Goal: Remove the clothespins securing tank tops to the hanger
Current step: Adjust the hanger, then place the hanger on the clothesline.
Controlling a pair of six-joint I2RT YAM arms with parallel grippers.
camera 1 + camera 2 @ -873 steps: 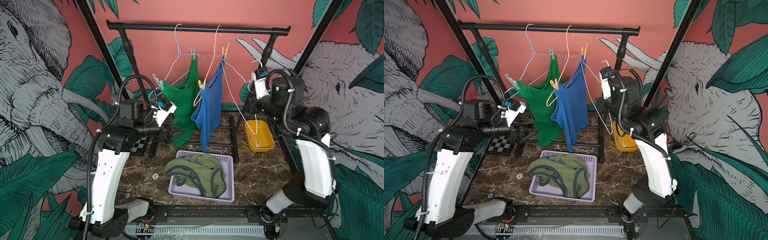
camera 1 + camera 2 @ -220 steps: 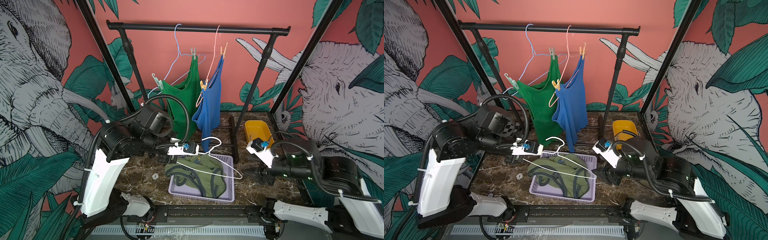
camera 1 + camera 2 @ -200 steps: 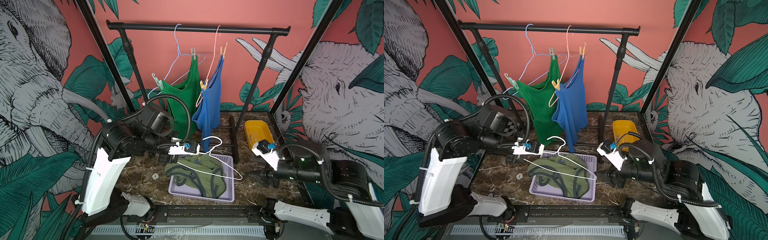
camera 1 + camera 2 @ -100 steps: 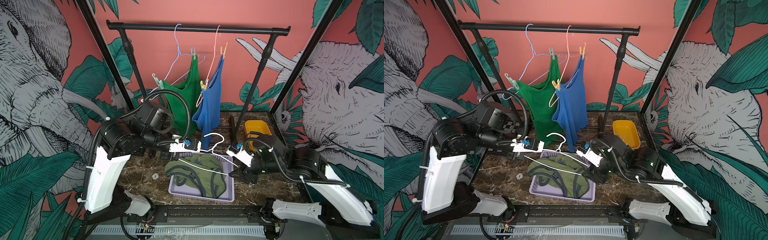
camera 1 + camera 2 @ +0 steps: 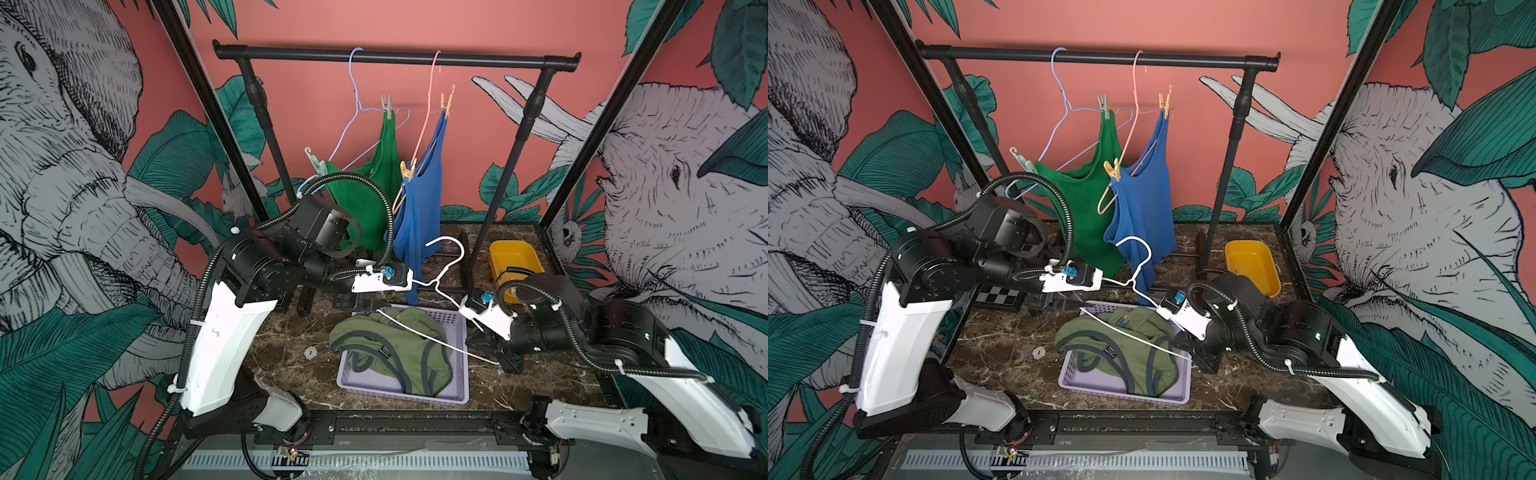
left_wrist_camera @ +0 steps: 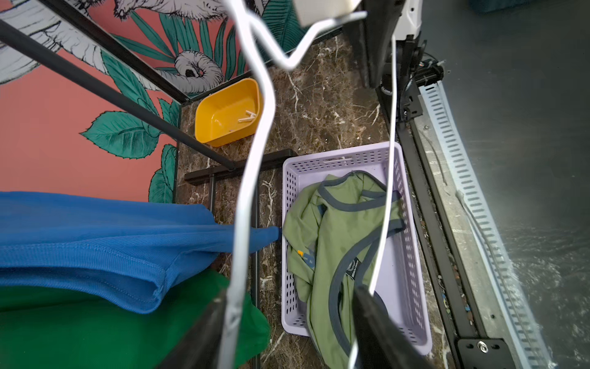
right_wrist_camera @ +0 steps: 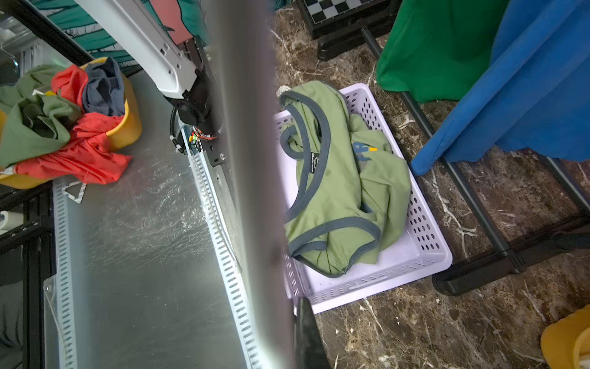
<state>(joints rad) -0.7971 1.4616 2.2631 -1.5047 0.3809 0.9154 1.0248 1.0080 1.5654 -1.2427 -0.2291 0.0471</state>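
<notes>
1. Your rack [image 5: 395, 56] stands at the back of the bench [image 5: 282, 345]. Its rail carries a blue hanger [image 5: 353, 104] and a pink hanger [image 5: 430, 104].
2. Your left arm reaches in over the basket [image 5: 461, 374]. The left pincer [image 6: 289, 297] is open, fingers wide apart, and the white hanger [image 6: 249, 191] runs its wires between them. One wire passes right beside a finger; you cannot tell whether it touches.
3. Your right arm comes in low from the other side. The right pincer [image 5: 496, 358] is closed on the far end of the white hanger, just beside the basket.
4. The green top [image 5: 374, 183] hangs from the blue hanger and the blue top [image 5: 419, 216] from the pink hanger, the two touching.
5. The olive top [image 5: 395, 349] lies crumpled in the basket, which sits on the bench in front of the rack.
6. The white hanger is bare, tilted in the air above the basket, its hook up by the blue top's hem.
7. The bin [image 6: 223, 96] sits on the bench near the rack's post on your right arm's side.
8. A grey pin [image 5: 387, 104] clamps the green top's strap high up. A mint pin [image 5: 316, 160] sits at the blue hanger's low end. One orange pin [image 5: 448, 97] holds the blue top high, another orange pin [image 5: 407, 170] holds it low. White pins [image 6: 247, 116] lie in the bin.
</notes>
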